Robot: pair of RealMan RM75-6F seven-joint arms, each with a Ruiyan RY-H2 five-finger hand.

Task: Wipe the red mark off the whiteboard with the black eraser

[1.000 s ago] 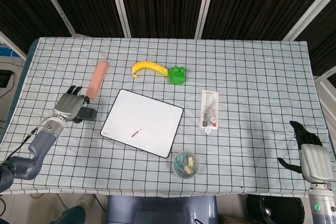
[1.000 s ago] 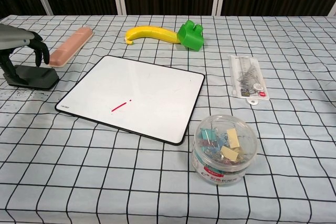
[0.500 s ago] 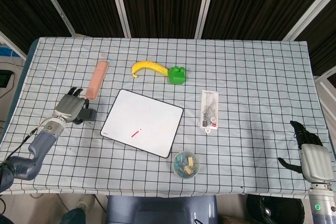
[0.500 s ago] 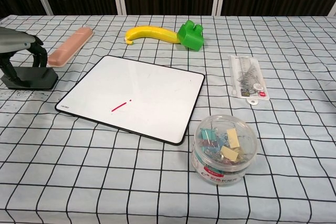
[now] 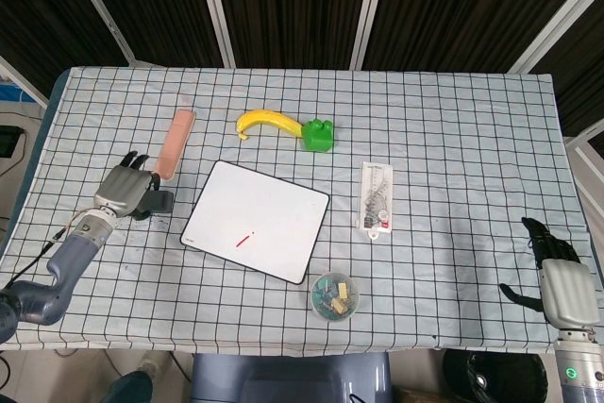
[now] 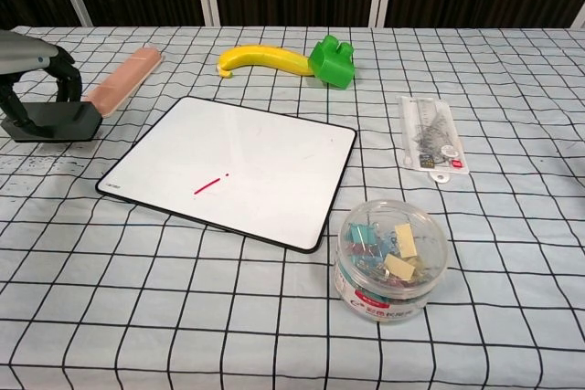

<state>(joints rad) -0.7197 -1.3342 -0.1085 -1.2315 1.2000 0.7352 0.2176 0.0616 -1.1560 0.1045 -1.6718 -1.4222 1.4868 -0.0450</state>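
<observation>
The whiteboard [image 5: 269,209] [image 6: 247,148] lies flat left of centre, with a short red mark [image 5: 245,239] [image 6: 210,185] near its front edge. The black eraser [image 5: 159,202] [image 6: 57,121] sits to the board's left, gripped by my left hand [image 5: 123,192] [image 6: 29,59], whose fingers curl down around it. In the chest view the eraser looks slightly raised and tilted off the cloth. My right hand [image 5: 564,282] hovers over the table's right front corner, far from the board, fingers apart and holding nothing. It is out of the chest view.
A pink bar [image 5: 176,142] [image 6: 123,78] lies just behind the eraser. A banana [image 5: 267,122] [image 6: 260,59] and a green block [image 5: 318,135] [image 6: 333,61] sit behind the board. A packaged ruler set [image 5: 376,197] [image 6: 431,145] lies to its right, and a tub of clips [image 5: 334,295] [image 6: 391,258] stands in front.
My left hand has closed around the eraser and drawn it slightly up and back from the cloth. The right hand and the whiteboard have not moved.
</observation>
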